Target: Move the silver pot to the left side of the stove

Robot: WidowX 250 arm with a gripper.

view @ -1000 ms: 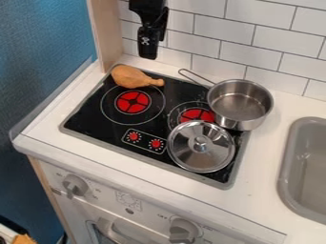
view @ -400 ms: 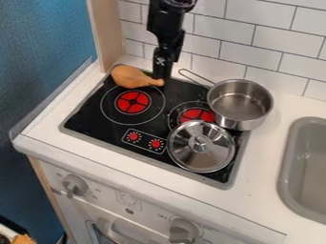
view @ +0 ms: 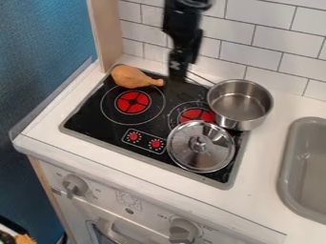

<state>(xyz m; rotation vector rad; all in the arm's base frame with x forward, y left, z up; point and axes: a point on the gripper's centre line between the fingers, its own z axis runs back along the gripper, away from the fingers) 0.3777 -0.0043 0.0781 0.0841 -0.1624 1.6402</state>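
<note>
Camera view: we observe the black claw (view: pixel 178 76) hanging over the back of the stove (view: pixel 96 114), between the toy drumstick (view: pixel 130 77) and the silver pot (view: pixel 240 102). We cannot tell whether the claw is spread or pressed together. We record the pot upright at the stove's back right corner, its handle pointing back-left, near the claw. The lid (view: pixel 191 155) lies front right, knob up. The sink (view: pixel 288 186) is set into the white tabletop (view: pixel 261 181), right of the stove.

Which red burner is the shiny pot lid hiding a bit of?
The right-hand burner, next to the silver pot: the lid hides its lower edge. The left-hand burner, near the toy chicken drumstick, shows its whole red circle.
</note>
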